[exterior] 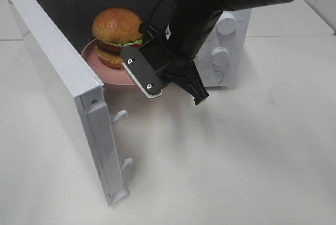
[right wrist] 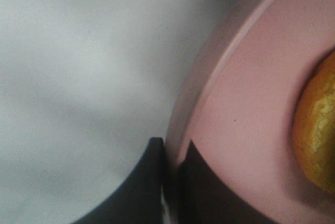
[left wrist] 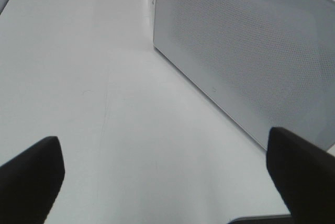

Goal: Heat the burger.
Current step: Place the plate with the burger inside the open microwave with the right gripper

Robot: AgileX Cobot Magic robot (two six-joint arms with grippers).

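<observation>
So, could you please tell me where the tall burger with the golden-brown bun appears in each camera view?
Exterior high: the tall golden-bunned burger sits upper left of centre, on a round pink plate in the mouth of the open white microwave.
Left wrist: not in it.
Right wrist: only an orange-gold sliver of the burger, cut off at the picture's edge, on the plate.
Shared landmark: the pink plate, in the exterior high and right wrist views.

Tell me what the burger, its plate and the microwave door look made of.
The burger: probably a plastic or foam replica, its bun evenly glossy; real bread cannot be excluded. The plate: smooth matte pink, likely plastic or melamine, thin moulded rim. The microwave door: white painted metal or plastic, with fine perforated mesh in the left wrist view.
</observation>
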